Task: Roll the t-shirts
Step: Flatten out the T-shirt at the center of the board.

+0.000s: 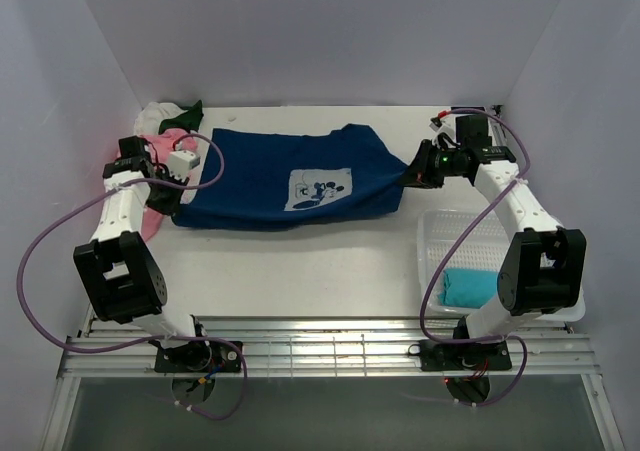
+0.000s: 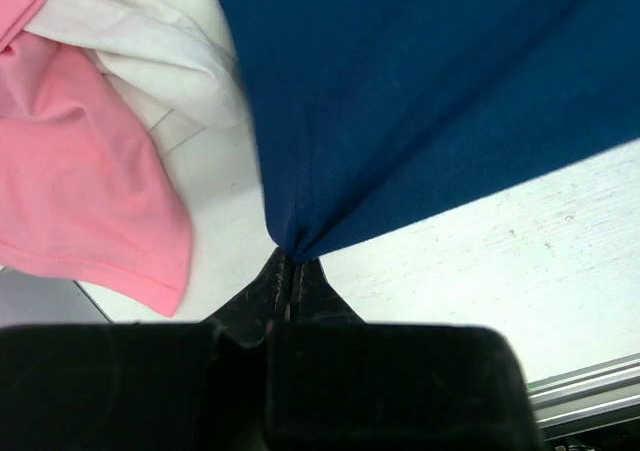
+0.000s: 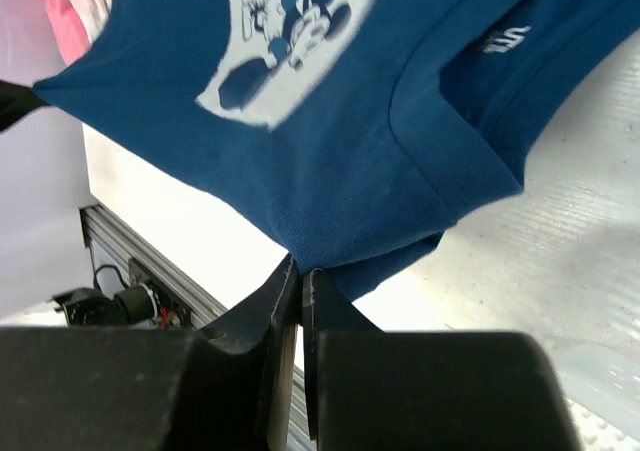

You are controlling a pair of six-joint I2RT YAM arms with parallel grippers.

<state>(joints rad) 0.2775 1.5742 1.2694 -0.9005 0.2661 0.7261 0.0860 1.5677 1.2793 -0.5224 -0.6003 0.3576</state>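
Risk is mostly grip loss. Navy tee [image 1: 290, 176] lies folded lengthwise across the middle of the surface [image 1: 300, 266], drawn out between the two arms. Left pincer [image 2: 290, 271] is clamped on a small bunch of cloth at the tee's left end. Right pincer [image 3: 300, 269] is clamped on a thin fold at the collar end. Both bites look shallow, so an uneven pull could slip one end free and collapse the fold. Pink tee [image 2: 80, 191] and white tee [image 2: 150, 41] sit just beside the left grip and could snag on a sweep. Basket [image 1: 440, 236] holding the teal tee [image 1: 470, 286] is near the right arm, so there's a bump hazard.
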